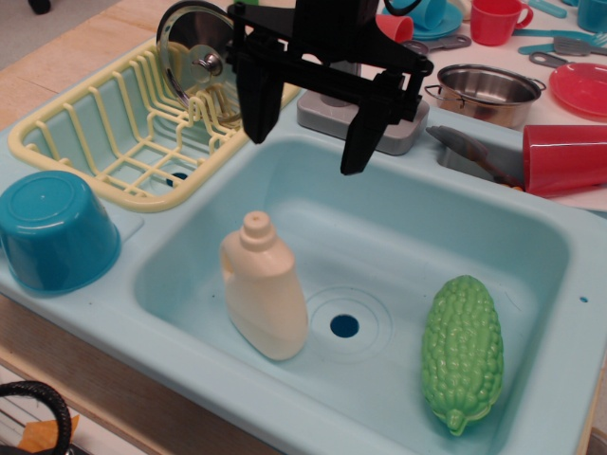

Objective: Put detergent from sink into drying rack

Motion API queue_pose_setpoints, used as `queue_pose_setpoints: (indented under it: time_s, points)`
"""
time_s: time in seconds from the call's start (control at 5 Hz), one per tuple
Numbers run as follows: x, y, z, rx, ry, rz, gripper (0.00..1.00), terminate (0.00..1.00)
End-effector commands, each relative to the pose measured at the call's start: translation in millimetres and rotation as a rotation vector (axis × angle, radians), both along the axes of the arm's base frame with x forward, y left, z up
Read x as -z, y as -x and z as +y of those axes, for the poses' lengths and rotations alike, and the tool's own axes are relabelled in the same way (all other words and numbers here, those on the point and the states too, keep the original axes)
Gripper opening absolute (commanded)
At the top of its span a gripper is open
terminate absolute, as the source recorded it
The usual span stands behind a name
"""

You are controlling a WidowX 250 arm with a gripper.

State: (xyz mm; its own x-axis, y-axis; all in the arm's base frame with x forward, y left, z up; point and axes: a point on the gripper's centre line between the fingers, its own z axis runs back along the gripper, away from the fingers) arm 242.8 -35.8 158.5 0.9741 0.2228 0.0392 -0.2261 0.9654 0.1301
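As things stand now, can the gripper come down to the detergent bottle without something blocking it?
Probably yes. The gripper hangs open above the sink, and the detergent stands upright below with nothing over it. The green gourd lies well apart, across the drain.

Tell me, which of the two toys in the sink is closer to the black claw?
The cream-white detergent bottle, standing upright almost below the open gripper. The bumpy green gourd lies farther off, at the sink's other end.

Detergent [264, 299] upright in sink [398, 227], left of drain [344, 325]; gourd [462, 351] lying right of drain. Drying rack [123, 133] behind-left of sink, lid [194, 47] propped inside. Bowl [55, 227] upturned before rack. Gripper [308, 133] above sink's rear edge.
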Motion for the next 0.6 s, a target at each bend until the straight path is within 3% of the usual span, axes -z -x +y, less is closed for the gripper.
queue_pose_setpoints:
  time_s: [0.0, 0.2, 0.4]
  points:
    - [-21, 22, -12, -0.305, -0.044, -0.107, 1.00, 0.00]
    - [-19, 38, -6, -0.434, -0.040, -0.180, 1.00, 0.00]
    - [-11, 50, 2, -0.566, -0.024, -0.202, 1.00, 0.00]
